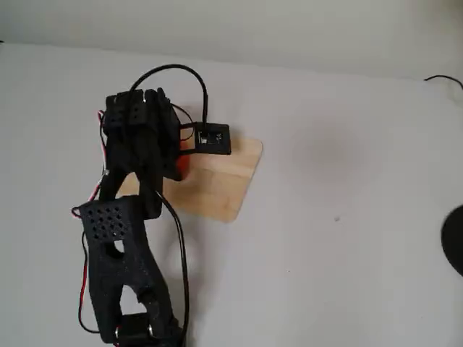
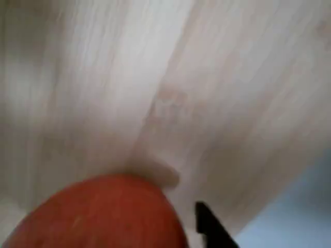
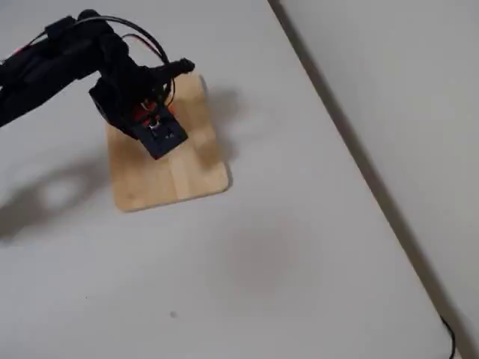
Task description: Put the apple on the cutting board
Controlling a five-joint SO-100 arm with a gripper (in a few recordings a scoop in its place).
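Nearly there: the apple (image 2: pixel 98 214) hung low over the cutting board (image 1: pixel 228 177), pinched in the claw (image 1: pixel 181 155).

Seen from the wrist, the red fruit sat at the bottom of the frame with pale board grain behind it, one dark fingertip (image 2: pixel 209 225) just beside it at lower right; whether it already touched the wood could not be told. In both fixed views only a sliver of red showed under the black claw, over the left part of the board in one and its upper part in the other (image 3: pixel 168 176). To finish well, I would judge it best to lower gently until the fruit rests, then spread the claw slowly so it does not roll toward the bench (image 1: pixel 347 246). The arm (image 1: pixel 119 238) reached up from the lower left of the frame, wrist bent down over the board.
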